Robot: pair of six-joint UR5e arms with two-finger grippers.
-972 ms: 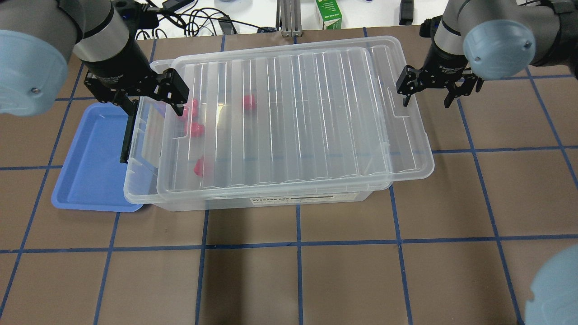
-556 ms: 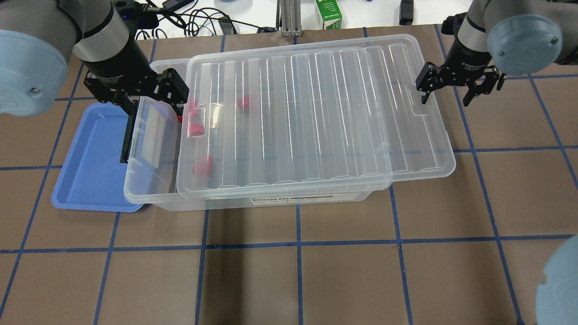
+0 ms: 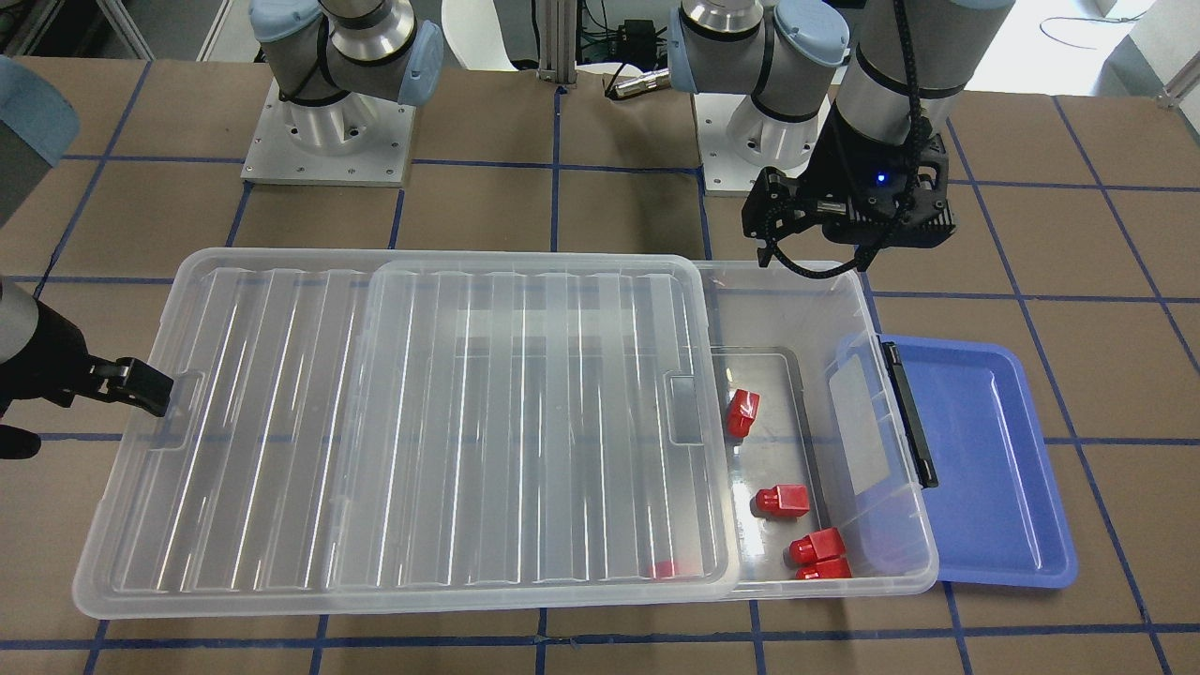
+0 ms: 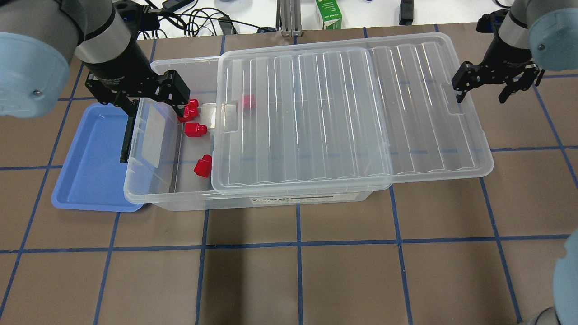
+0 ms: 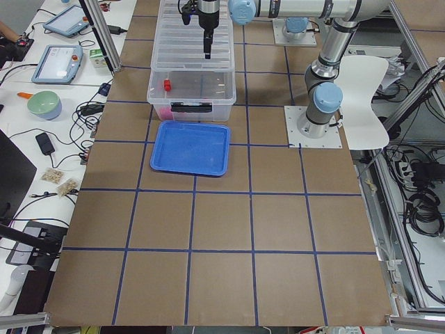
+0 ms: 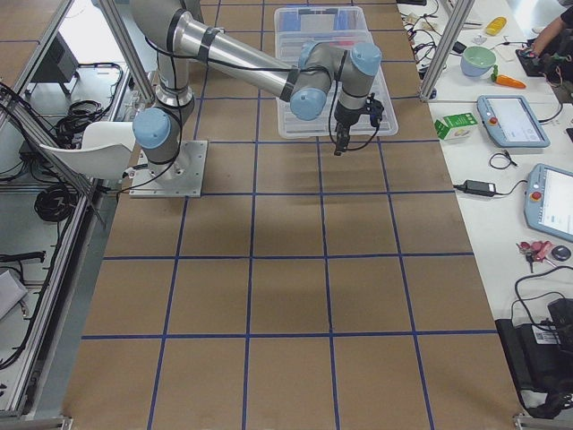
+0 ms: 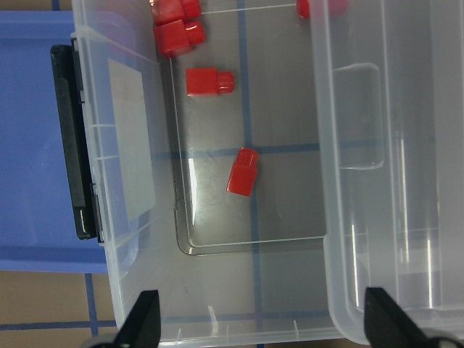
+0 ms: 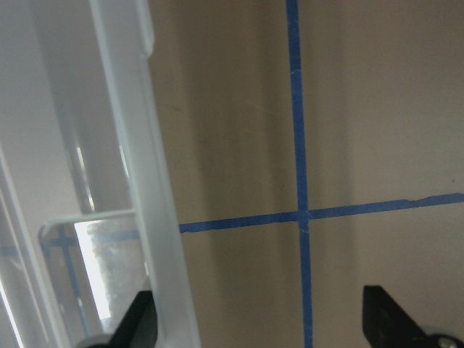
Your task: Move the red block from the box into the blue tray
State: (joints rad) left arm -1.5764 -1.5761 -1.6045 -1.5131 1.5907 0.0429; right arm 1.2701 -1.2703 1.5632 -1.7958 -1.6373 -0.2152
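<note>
Spread wide and empty, the left gripper [image 7: 264, 328] hangs over a small red plastic block [image 7: 242, 172] inside the large clear plastic box [image 4: 180, 198]. The right gripper [image 4: 483, 88], equally spread, holds nothing, one finger against the ribbed translucent lid [image 4: 316, 113].

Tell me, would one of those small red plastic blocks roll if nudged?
Probably not: the small red plastic block shows flat cube sides. It looks light, so it would likely skid on the clear plastic box's smooth floor.

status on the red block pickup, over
Left gripper open above uncovered end of box. Right gripper open, at lid handle. Four red blocks exposed, blue tray empty.
</note>
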